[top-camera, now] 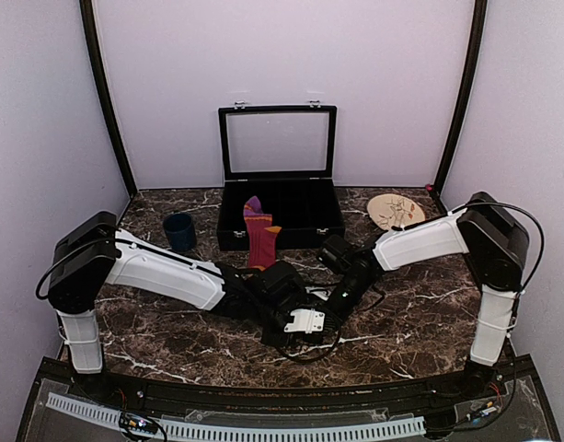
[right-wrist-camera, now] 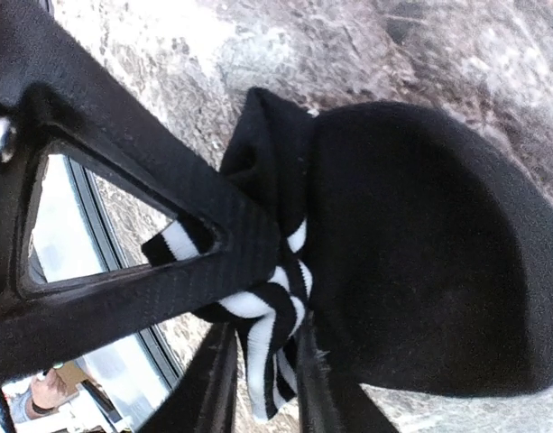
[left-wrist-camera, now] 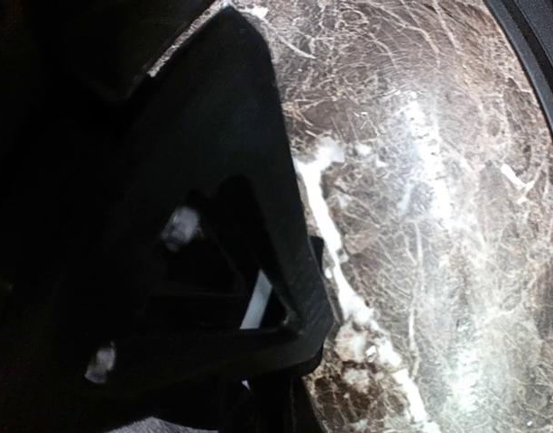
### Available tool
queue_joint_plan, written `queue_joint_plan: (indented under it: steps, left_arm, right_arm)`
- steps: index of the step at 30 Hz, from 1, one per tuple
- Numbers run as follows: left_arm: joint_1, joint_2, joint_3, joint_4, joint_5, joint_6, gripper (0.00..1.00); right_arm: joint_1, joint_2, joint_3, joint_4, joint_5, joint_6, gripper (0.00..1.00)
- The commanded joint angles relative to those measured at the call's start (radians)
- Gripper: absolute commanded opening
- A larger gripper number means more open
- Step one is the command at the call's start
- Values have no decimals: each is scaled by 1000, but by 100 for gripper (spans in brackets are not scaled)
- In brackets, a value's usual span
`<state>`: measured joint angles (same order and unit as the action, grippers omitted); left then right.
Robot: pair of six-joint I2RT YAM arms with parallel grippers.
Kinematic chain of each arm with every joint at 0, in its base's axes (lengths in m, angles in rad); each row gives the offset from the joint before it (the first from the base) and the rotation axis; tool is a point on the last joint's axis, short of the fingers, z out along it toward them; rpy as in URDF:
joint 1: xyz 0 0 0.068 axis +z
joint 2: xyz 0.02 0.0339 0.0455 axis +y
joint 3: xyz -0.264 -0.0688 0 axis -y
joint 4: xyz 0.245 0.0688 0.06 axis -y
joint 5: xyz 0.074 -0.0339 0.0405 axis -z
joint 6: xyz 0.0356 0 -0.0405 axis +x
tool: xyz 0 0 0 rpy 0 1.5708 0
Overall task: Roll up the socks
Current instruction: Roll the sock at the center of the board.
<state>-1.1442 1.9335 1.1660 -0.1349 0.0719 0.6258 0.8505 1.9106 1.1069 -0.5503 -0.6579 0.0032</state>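
Observation:
The maroon-red sock [top-camera: 259,235] with purple bands hangs over the front wall of the black case. The black sock [right-wrist-camera: 420,262] lies bunched on the marble at mid-table, mostly hidden under both grippers in the top view. Its white-striped cuff [right-wrist-camera: 258,316] sits loosely between the fingers of my right gripper [right-wrist-camera: 262,388], whose jaws stand slightly apart. My left gripper [top-camera: 295,324] meets it from the left, and one of its fingers [right-wrist-camera: 123,262] crosses the cuff. In the left wrist view that gripper [left-wrist-camera: 276,361] is shut, with dark fabric and a white stripe [left-wrist-camera: 256,305] at its jaws.
A black case [top-camera: 280,221] with its glass lid raised stands at the back centre. A dark blue cup [top-camera: 179,231] is to its left, and a round wooden disc [top-camera: 395,211] to its right. Purple walls close in the table.

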Motion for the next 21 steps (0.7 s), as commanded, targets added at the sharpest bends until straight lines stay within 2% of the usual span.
queue_joint_plan:
  steps: [1, 16, 21]
  left_arm:
    - [26, 33, 30, -115, 51, -52, 0]
    - [41, 44, 48, -163, 72, -74, 0]
    - [52, 15, 3, -118, 68, -122, 0]
  right_arm:
    - [-1, -16, -32, 9, 40, 17, 26]
    - [-45, -78, -104, 82, 27, 77, 34]
    - [-69, -95, -130, 120, 22, 103, 36]
